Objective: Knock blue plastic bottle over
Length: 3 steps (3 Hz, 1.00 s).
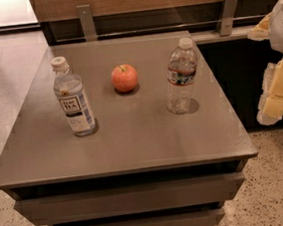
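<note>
The blue plastic bottle [73, 99] stands upright on the left part of the grey table [134, 145]. It is clear, with a white cap and a pale blue-white label with a dark "TEA" box. My gripper [275, 92], white with yellow parts, hangs at the right edge of the view. It is beyond the table's right side, far from the bottle and touching nothing.
A red apple [124, 78] sits mid-table toward the back. A ribbed clear water bottle [181, 78] with a dark label band stands upright on the right part, between the gripper and the apple. A wooden wall panel with metal brackets [227, 9] runs behind the table. Speckled floor lies around it.
</note>
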Each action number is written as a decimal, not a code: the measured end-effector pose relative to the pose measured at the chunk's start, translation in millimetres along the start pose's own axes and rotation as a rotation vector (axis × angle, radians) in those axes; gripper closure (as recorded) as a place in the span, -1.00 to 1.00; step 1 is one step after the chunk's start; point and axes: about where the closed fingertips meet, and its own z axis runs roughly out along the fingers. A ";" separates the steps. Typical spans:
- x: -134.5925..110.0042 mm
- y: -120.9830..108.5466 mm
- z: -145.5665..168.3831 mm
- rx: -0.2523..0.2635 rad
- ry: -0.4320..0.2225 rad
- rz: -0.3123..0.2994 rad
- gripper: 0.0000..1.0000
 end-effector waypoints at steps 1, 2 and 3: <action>0.0 0.0 0.0 0.000 0.000 0.000 -1.00; -12.1 0.5 -1.0 0.008 -0.008 -0.023 -1.00; -43.3 -0.5 -1.0 0.012 -0.043 -0.082 -1.00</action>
